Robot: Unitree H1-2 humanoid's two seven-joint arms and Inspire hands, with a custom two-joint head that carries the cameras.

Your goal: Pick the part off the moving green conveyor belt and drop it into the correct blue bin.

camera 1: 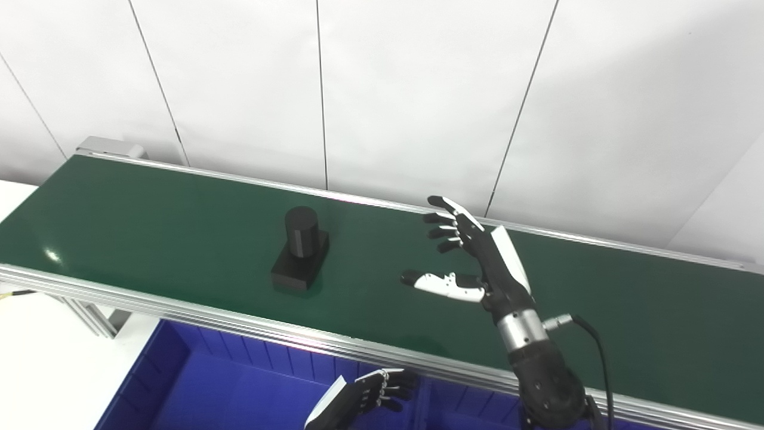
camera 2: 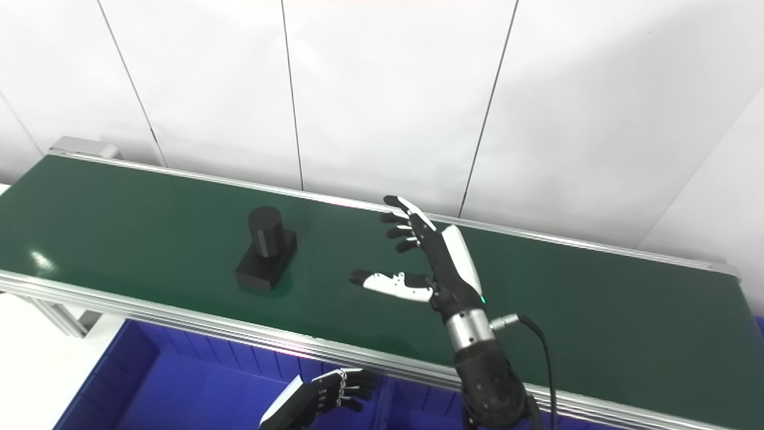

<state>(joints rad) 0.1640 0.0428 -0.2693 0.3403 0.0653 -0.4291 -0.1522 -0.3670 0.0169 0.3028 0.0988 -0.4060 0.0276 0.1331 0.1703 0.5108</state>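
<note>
Part (camera 1: 301, 251) upright on belt (camera 1: 149, 221), apart from spread, empty right hand (camera 1: 471, 257); left hand (camera 1: 370, 397) curled, empty. Mistimed grab likely topples it.

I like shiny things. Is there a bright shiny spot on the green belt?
Yes: in the left eye view a small glare spot sits at the green conveyor belt left end; the right eye view shows it too. The black part looks sharp in both.

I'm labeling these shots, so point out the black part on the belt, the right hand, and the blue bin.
black part (camera 1: 300, 230), left eye view, on its upright cylinder.
right hand (camera 1: 477, 251), left eye view, on the palm, fingers spread.
blue bin (camera 2: 197, 388), right eye view, on its bare floor.
</note>
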